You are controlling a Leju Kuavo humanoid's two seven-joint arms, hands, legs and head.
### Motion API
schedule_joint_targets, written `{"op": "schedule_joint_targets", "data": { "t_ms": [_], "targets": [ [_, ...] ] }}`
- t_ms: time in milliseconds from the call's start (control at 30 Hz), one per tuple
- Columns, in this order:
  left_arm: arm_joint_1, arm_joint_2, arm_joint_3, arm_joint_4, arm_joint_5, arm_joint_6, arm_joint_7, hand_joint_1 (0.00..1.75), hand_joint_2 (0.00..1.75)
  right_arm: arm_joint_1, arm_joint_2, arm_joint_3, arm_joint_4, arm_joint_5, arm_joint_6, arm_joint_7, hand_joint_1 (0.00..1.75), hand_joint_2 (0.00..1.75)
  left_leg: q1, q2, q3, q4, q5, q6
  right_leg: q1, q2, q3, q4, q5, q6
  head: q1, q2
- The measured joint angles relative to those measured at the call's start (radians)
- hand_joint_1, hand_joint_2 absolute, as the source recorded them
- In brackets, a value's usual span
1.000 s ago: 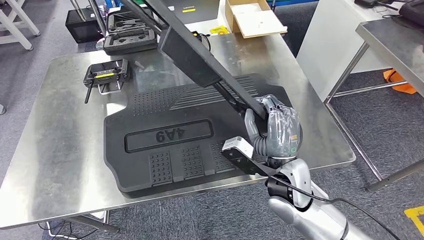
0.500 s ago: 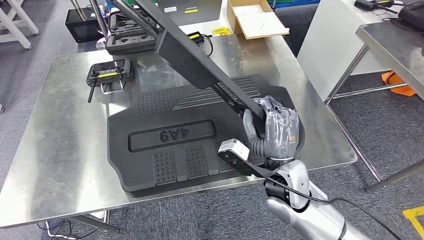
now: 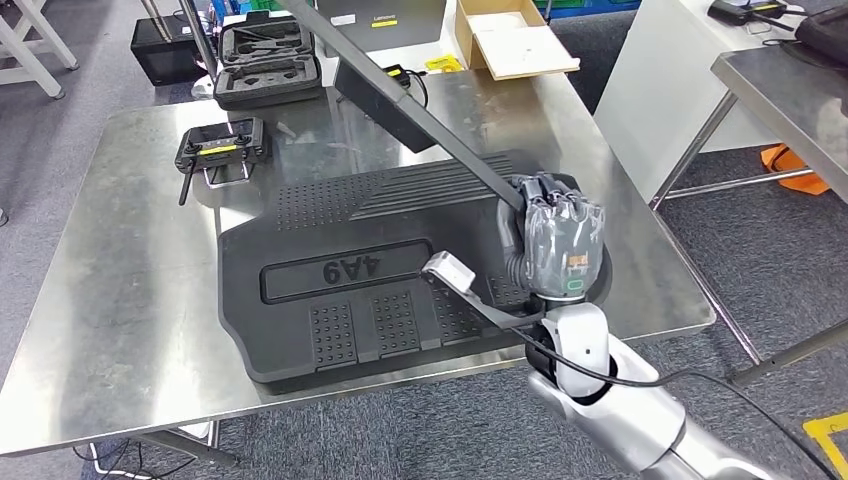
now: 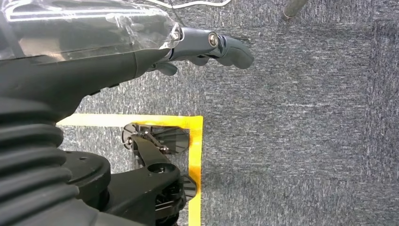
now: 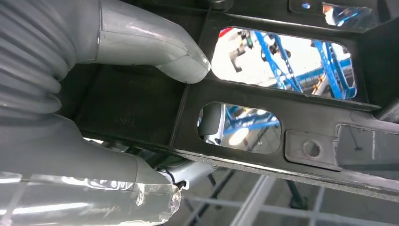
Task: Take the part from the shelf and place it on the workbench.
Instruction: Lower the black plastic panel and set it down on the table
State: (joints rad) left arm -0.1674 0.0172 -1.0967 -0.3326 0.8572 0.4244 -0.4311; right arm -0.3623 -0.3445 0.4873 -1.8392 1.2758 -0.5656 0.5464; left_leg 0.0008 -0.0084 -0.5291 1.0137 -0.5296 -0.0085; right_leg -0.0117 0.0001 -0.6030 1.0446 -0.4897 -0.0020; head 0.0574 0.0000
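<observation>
The part (image 3: 400, 105) is a long black plastic frame with cut-out windows. It slants from the top left of the head view down to my right hand (image 3: 560, 238), which grips it near its lower end. The wrist camera with a pale tip (image 3: 450, 268) sticks out beside the hand, just above the black mat (image 3: 300, 330). In the right wrist view my thumb (image 5: 174, 56) presses on the part (image 5: 282, 122). My left hand (image 4: 207, 44) hangs over grey carpet and holds nothing.
The steel workbench (image 3: 120, 300) carries the ribbed black mat marked 4A9, a remote controller (image 3: 220, 148) and a black foam case (image 3: 265, 65) at the back. A cardboard box (image 3: 515, 40) lies behind. Another steel table (image 3: 790, 80) stands to the right.
My right hand has turned, swinging the part's wide upper section away toward the back of the bench. The pale-tipped wrist camera has moved with the hand over the mat.
</observation>
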Motion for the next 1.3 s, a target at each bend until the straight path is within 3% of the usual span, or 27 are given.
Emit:
{"op": "schedule_joint_targets", "data": {
  "t_ms": [367,600,800,933,1100,1167,1300],
  "targets": [
    [-0.001,0.000,0.000,-0.010,-0.002,0.002,0.005,0.00,0.00,-0.064,0.000,0.016,0.079,0.075,0.067,0.015,1.75,1.75,-0.001,0.000,0.000,0.000,0.000,0.000,0.000,0.000,0.000,0.000,0.000,0.000,0.000,0.000],
    [-0.003,0.000,0.000,-0.017,-0.011,0.002,0.018,0.00,0.00,-0.110,-0.001,0.031,0.140,0.130,0.276,0.020,1.72,1.75,-0.001,0.000,0.000,0.000,0.000,0.000,0.000,0.000,0.001,0.000,0.000,0.000,0.000,0.000],
    [-0.003,0.000,0.000,-0.021,-0.009,0.002,0.018,0.00,0.00,-0.124,-0.001,0.042,0.216,0.133,0.372,0.020,1.71,1.75,-0.001,0.000,0.001,0.000,0.000,0.000,0.000,0.000,0.001,-0.001,0.000,0.000,0.000,0.000],
    [-0.002,0.000,0.000,-0.023,-0.006,0.003,0.018,0.00,0.00,-0.113,-0.007,0.040,0.254,0.133,0.399,0.020,1.69,1.75,-0.001,0.000,0.001,0.000,0.000,0.000,0.000,0.000,0.001,-0.002,0.000,0.000,0.000,0.000],
    [0.000,0.000,0.000,-0.026,0.004,0.006,0.017,0.00,0.00,-0.063,-0.017,0.015,0.278,0.132,0.366,0.020,1.61,1.75,-0.001,0.000,0.001,0.000,-0.001,0.001,0.000,0.000,0.001,-0.002,0.000,0.000,0.000,0.000],
    [0.001,0.000,0.000,-0.026,0.008,0.008,0.015,0.00,0.00,-0.040,-0.019,-0.004,0.281,0.131,0.337,0.020,1.32,1.75,-0.001,0.000,0.001,0.000,-0.001,0.001,0.000,0.000,0.001,-0.002,0.000,0.000,0.000,0.000],
    [0.009,0.000,0.000,-0.026,0.018,0.017,0.011,0.00,0.00,0.000,-0.022,-0.037,0.282,0.129,0.277,0.020,0.41,1.75,-0.001,0.000,0.001,0.000,-0.002,0.002,0.000,0.000,0.001,-0.003,0.000,0.000,0.000,0.000]
  ]
}}
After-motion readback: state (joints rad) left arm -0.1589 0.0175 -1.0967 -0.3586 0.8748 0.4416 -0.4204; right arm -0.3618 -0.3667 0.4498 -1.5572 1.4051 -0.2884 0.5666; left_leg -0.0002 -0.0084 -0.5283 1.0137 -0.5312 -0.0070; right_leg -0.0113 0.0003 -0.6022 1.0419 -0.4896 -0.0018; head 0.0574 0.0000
